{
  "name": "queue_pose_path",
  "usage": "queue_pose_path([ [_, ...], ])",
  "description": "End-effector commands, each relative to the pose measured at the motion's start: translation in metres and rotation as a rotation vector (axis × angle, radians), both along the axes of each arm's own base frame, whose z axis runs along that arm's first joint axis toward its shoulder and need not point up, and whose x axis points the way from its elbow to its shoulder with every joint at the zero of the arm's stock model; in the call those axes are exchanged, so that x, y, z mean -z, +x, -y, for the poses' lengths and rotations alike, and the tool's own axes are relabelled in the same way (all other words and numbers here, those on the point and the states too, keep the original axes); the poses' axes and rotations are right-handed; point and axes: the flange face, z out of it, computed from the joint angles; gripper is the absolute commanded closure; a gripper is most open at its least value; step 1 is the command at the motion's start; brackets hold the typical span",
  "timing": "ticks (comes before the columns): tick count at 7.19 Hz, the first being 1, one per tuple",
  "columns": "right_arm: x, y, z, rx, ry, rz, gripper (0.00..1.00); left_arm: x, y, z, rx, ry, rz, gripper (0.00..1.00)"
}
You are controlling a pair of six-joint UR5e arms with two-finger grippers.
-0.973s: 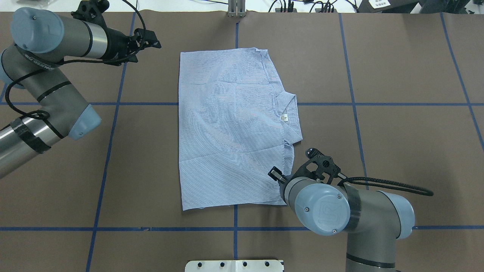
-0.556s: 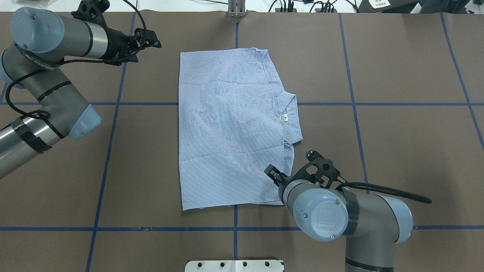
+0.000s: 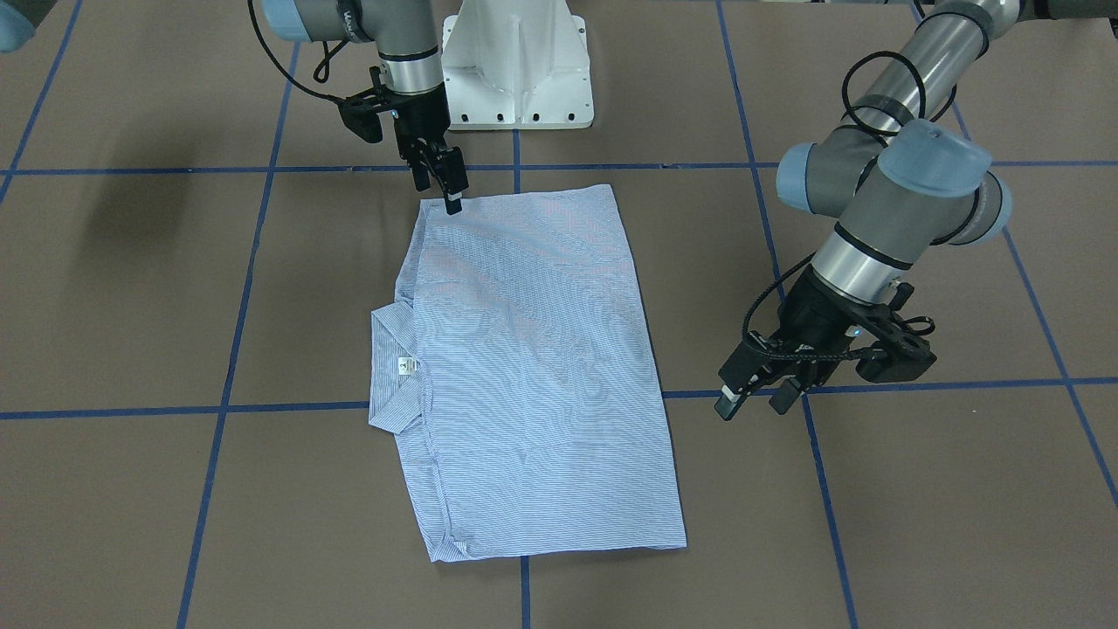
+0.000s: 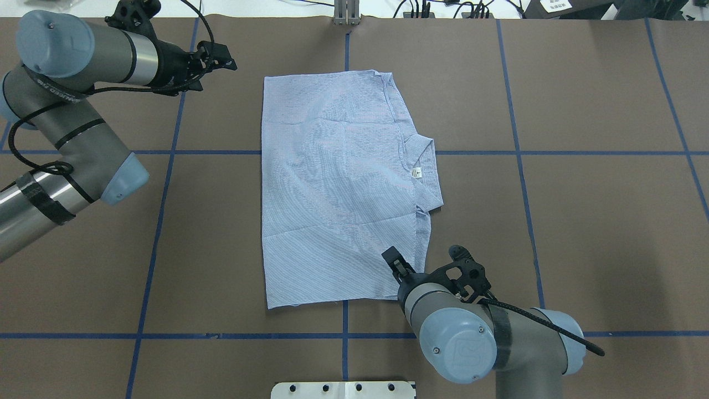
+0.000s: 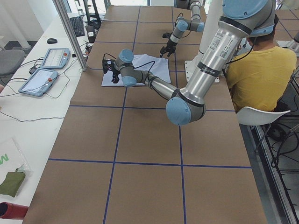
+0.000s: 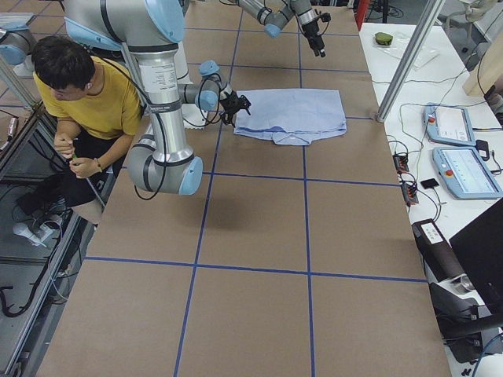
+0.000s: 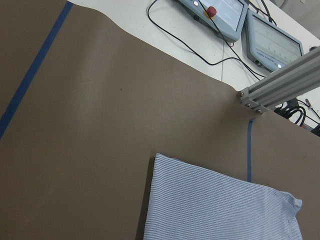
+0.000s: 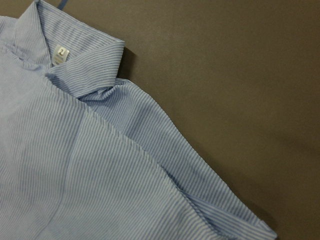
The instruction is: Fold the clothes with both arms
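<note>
The light blue striped shirt (image 4: 338, 188) lies folded flat in a rectangle mid-table, its collar (image 4: 424, 166) and white label (image 3: 405, 365) on the robot's right side. My right gripper (image 3: 439, 186) hovers at the shirt's near right corner, fingers apart, holding nothing; in the overhead view the right gripper (image 4: 396, 266) is partly hidden by its own wrist. The right wrist view looks down on the collar (image 8: 75, 65) and that corner. My left gripper (image 4: 224, 57) stands open and empty, off the shirt's far left corner; it is the gripper on the right in the front view.
The white pedestal base (image 3: 515, 61) stands at the near table edge. A seated person in a yellow shirt (image 6: 86, 86) is beside the robot. Control pendants (image 7: 235, 15) and an aluminium post (image 4: 346, 14) sit past the far edge. Blue tape lines cross the brown table (image 4: 581, 221).
My right arm has drawn back toward the base and shifted left along the shirt's near right corner. The left arm and the shirt have not moved.
</note>
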Motion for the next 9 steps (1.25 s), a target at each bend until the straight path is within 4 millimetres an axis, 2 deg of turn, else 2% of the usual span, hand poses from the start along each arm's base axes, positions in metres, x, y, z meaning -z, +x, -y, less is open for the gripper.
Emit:
queue_pose_path([
  [1, -0.006, -0.004, 0.007, -0.022, -0.006, 0.001, 0.09, 0.002, 0.000, 0.000, 0.012, -0.025, -0.020, 0.03],
  [3, -0.021, -0.012, 0.009, -0.016, -0.006, -0.033, 0.11, 0.001, -0.001, -0.001, 0.012, -0.028, -0.019, 0.03],
  [4, -0.020, -0.012, 0.009, -0.014, -0.006, -0.032, 0.13, 0.002, 0.000, 0.000, 0.012, -0.027, -0.020, 0.03],
  [5, -0.019, -0.013, 0.009, -0.017, -0.009, -0.028, 0.37, 0.002, 0.000, 0.000, 0.012, -0.027, -0.020, 0.03],
  [6, -0.019, -0.013, 0.009, -0.018, -0.013, -0.026, 0.83, 0.002, 0.000, 0.000, 0.012, -0.027, -0.020, 0.03],
  [7, -0.019, -0.013, 0.010, -0.018, -0.011, -0.028, 1.00, 0.001, -0.001, -0.001, 0.012, -0.028, -0.019, 0.03],
  [9, -0.013, -0.012, 0.014, -0.017, -0.005, -0.021, 1.00, -0.001, -0.001, 0.000, 0.012, -0.030, -0.017, 0.03],
])
